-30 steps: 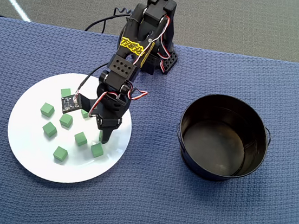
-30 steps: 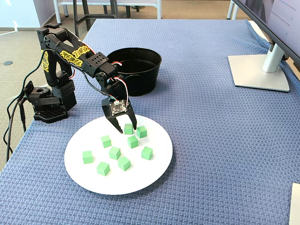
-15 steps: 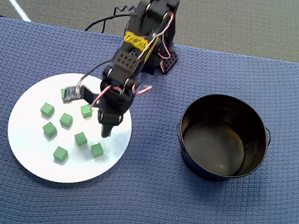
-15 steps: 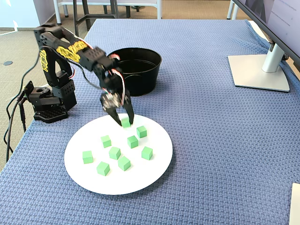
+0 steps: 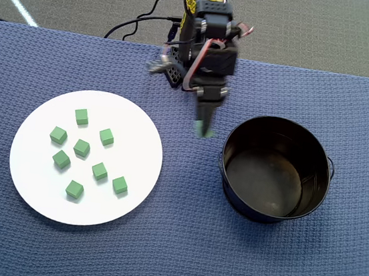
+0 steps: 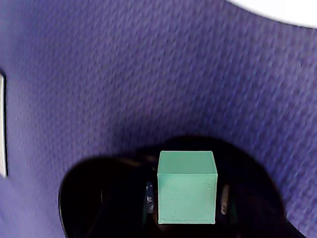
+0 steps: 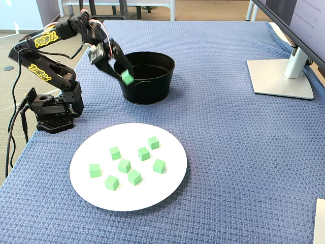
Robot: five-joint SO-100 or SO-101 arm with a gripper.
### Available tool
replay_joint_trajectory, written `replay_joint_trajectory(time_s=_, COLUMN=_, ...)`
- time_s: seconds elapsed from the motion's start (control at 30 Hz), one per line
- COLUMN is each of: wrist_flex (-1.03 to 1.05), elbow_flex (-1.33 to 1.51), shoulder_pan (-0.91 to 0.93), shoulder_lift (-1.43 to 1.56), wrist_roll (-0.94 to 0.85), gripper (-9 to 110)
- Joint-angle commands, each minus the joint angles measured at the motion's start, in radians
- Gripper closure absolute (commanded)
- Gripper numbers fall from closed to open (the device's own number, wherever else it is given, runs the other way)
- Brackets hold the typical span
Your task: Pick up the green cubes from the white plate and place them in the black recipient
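A blue woven cloth (image 7: 228,168) covered the table; a monitor stand (image 7: 282,76) stood at far right in the fixed view. The gripper (image 5: 203,131) was raised off the cloth, pinching one cube (image 7: 127,77) betw. its fingers, just beside the pot (image 5: 276,169) rim, not yet over the opening. Wrist view: cube (image 6: 186,187) held square, cloth below. Plate (image 5: 32,173) lay well apart w/ eight cubes (image 5: 81,147) scattered on it.
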Motion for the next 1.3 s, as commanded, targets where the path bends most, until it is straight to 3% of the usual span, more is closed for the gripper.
replay_joint_trajectory(time_s=0.0, wrist_flex=-0.052, elbow_flex=-0.066, shoulder_pan=-0.158, shoulder_lift=-0.031, wrist_roll=0.08, gripper=102)
replay_joint_trajectory(time_s=0.2, wrist_flex=-0.256, elbow_flex=-0.186, shoulder_pan=-0.287, shoulder_lift=-0.367, wrist_roll=0.126, gripper=102)
replay_joint_trajectory(time_s=0.43, wrist_flex=-0.308, elbow_flex=-0.341, shoulder_pan=-0.333, shoulder_lift=-0.598, wrist_roll=0.166, gripper=100)
replay_joint_trajectory(time_s=0.53, wrist_flex=-0.27, elbow_flex=-0.327, shoulder_pan=-0.354, shoulder_lift=-0.569, wrist_roll=0.138, gripper=65)
replay_joint_trajectory(time_s=0.63, wrist_flex=-0.262, elbow_flex=-0.291, shoulder_pan=-0.353, shoulder_lift=-0.518, wrist_roll=0.123, gripper=60)
replay_joint_trajectory(time_s=0.8, wrist_flex=-0.199, elbow_flex=-0.311, shoulder_pan=-0.319, shoulder_lift=-0.407, wrist_roll=0.089, gripper=60)
replay_joint_trajectory(time_s=0.83, wrist_flex=-0.172, elbow_flex=-0.336, shoulder_pan=-0.318, shoulder_lift=-0.394, wrist_roll=0.087, gripper=64)
replay_joint_trajectory(time_s=0.93, wrist_flex=-0.067, elbow_flex=-0.439, shoulder_pan=-0.23, shoulder_lift=-0.364, wrist_roll=0.163, gripper=89)
replay_joint_trajectory(time_s=1.07, wrist_flex=0.08, elbow_flex=-0.578, shoulder_pan=0.054, shoulder_lift=-0.368, wrist_roll=0.153, gripper=93)
replay_joint_trajectory(time_s=1.27, wrist_flex=0.13, elbow_flex=-0.494, shoulder_pan=0.419, shoulder_lift=-0.465, wrist_roll=-0.192, gripper=96)
